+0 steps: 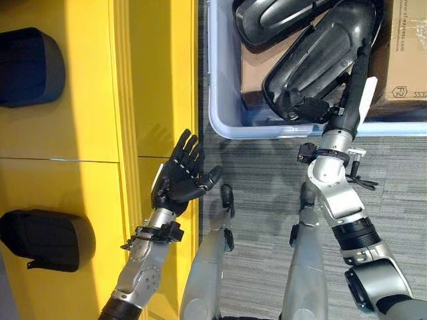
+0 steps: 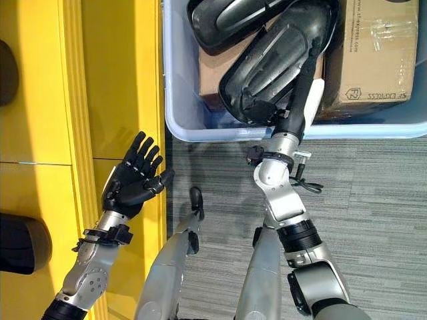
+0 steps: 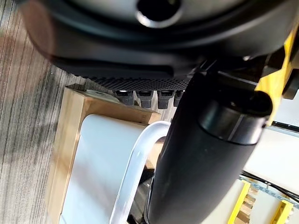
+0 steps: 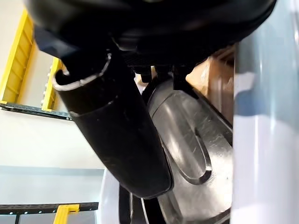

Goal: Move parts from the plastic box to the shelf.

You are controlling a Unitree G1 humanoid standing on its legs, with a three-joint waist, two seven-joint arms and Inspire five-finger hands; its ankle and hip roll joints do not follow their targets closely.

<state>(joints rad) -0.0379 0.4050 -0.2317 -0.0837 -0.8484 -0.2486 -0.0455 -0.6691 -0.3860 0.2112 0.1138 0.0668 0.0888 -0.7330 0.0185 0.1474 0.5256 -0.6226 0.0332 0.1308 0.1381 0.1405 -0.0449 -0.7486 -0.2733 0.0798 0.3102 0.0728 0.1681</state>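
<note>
Reaching into the plastic box [image 1: 223, 100], the right hand [image 1: 308, 107] is open over a black part [image 1: 320, 57] lying inside. It looks stiff, smooth, maybe slippery; holding its rim seems best. The left hand [image 1: 181, 175] waits, fingers spread, by the yellow shelf [image 1: 100, 133].

Brown cardboard boxes [image 2: 370, 50]; grey striped carpet floor [image 2: 373, 220].

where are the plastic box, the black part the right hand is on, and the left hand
plastic box [image 1: 223, 123]: left eye view, on its pale near rim.
black part [image 1: 313, 60]: left eye view, on its ribbed inner face.
left hand [image 1: 180, 177]: left eye view, on the open palm above the yellow shelf's edge.
</note>
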